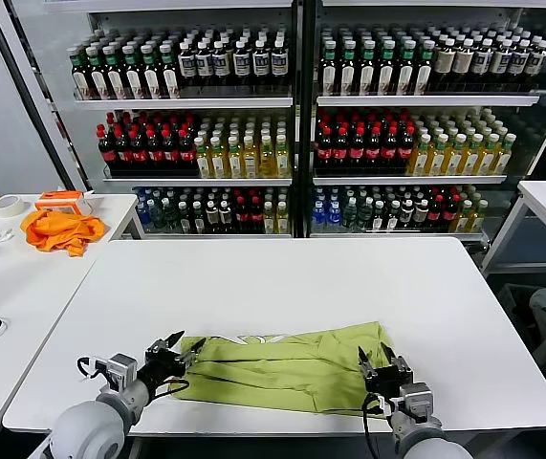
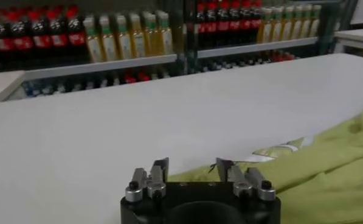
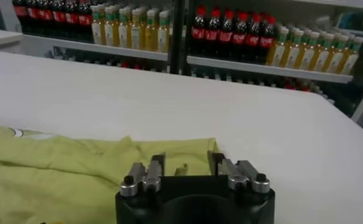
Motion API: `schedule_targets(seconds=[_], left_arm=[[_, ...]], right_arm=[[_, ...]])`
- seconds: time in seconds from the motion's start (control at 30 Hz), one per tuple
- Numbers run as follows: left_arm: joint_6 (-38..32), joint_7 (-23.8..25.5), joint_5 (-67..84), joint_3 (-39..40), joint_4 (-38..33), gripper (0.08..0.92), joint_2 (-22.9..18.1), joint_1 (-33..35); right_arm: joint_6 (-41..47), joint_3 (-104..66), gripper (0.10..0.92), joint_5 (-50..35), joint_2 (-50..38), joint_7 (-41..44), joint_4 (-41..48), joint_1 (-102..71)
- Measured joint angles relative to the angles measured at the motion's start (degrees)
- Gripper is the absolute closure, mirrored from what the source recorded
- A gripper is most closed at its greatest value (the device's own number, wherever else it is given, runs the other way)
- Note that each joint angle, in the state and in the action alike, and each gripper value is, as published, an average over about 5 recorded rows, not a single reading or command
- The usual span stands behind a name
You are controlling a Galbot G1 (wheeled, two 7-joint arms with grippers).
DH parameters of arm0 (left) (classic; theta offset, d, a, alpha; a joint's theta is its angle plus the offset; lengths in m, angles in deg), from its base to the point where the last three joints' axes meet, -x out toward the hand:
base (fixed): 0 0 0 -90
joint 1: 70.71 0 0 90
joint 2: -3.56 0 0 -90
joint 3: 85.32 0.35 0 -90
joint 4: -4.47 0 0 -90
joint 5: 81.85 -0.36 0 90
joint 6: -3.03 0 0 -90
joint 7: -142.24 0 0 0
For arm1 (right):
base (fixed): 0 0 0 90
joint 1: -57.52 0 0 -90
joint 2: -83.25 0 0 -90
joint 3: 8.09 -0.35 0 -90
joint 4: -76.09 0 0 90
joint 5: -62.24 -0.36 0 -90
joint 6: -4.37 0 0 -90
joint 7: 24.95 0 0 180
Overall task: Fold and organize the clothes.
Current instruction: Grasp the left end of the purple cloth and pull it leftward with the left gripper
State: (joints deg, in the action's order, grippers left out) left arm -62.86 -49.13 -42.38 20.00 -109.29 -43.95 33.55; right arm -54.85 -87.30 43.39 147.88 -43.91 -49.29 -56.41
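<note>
Lying lengthwise left-to-right, the T-shirt sits between open left gripper and right gripper.

White surface: one yellow-green T-shirt lying crumpled along its near edge, partly folded.

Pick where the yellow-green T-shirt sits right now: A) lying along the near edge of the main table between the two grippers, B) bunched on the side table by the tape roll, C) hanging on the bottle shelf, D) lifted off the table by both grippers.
A: the T-shirt lies flat on the white table, with the left gripper and the right gripper open at its two ends, holding nothing.
</note>
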Motion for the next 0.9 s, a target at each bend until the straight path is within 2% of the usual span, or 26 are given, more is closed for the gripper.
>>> schedule_targets(seconds=[0.17,0.27,0.33,0.43,0.9], left_arm=[[-0.49,-5.46,0.49,1.92,-0.17,0.251,-1.29,0.9],[-0.53,-7.81,0.58,2.84,-0.34,0.194,-1.96,1.45],[-0.53,-9.01,0.59,3.27,-0.24,0.191,-2.3,1.65],[-0.58,-10.29,0.69,3.79,-0.06,0.244,-2.64,1.76],[-0.53,-12.23,0.36,4.5,0.36,0.649,-4.59,2.33]], right_arm=[[-0.19,-1.05,0.247,0.67,0.0,0.13,-0.99,-0.79],[-0.44,-1.48,0.21,1.06,0.17,0.21,-1.17,-1.14],[-0.61,-1.65,0.204,1.32,0.29,0.25,-1.22,-1.3],[-0.86,-1.77,0.203,1.75,0.45,0.27,-1.25,-1.48],[-1.49,-2.2,0.203,3.04,0.66,0.18,-1.28,-1.94]])
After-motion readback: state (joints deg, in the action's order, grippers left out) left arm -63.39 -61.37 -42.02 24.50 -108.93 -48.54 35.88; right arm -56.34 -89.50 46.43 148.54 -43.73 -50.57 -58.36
